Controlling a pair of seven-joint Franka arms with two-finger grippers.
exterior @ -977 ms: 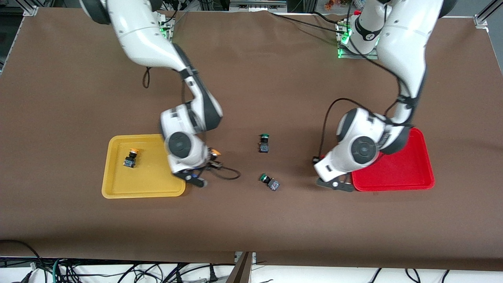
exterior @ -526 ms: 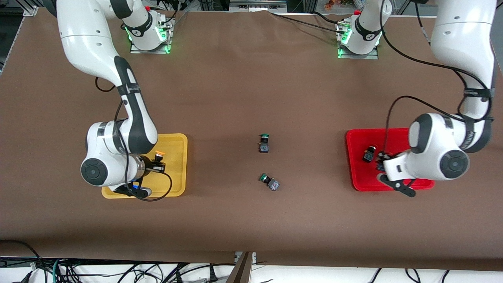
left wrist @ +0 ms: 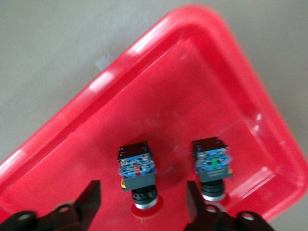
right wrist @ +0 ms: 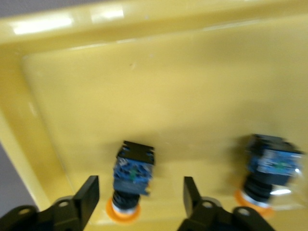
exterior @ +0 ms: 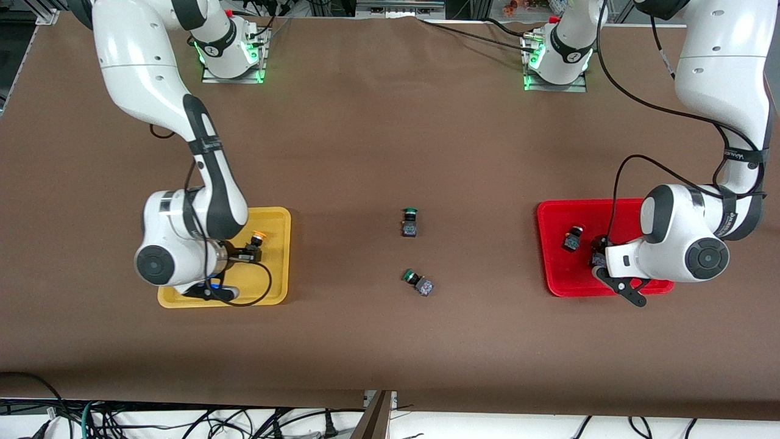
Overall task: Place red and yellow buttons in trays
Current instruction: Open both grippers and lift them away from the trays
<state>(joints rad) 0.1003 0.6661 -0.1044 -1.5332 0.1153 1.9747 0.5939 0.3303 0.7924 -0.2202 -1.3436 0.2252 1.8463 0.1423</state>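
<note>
My left gripper [exterior: 600,259] is low over the red tray [exterior: 554,210], open [left wrist: 142,207]. One red button [left wrist: 137,168] stands cap-down on the tray floor between the fingers, just released. A second red button [left wrist: 211,163] stands beside it, outside the fingers; the front view shows one [exterior: 571,238]. My right gripper [exterior: 244,255] is low over the yellow tray [exterior: 277,214], open [right wrist: 140,202]. A yellow button [right wrist: 133,175] sits between its fingers with gaps on both sides; it shows in the front view too [exterior: 256,238]. The other yellow button [right wrist: 269,166] is beside it.
Two green-capped switches lie on the brown table mid-way between the trays, one [exterior: 409,222] farther from the front camera than the other [exterior: 417,283]. Black cables hang from both wrists over the trays.
Both arms swung outward from the table's middle to over their trays. A second button now lies in each tray. In the last half second each gripper shifted only slightly.
</note>
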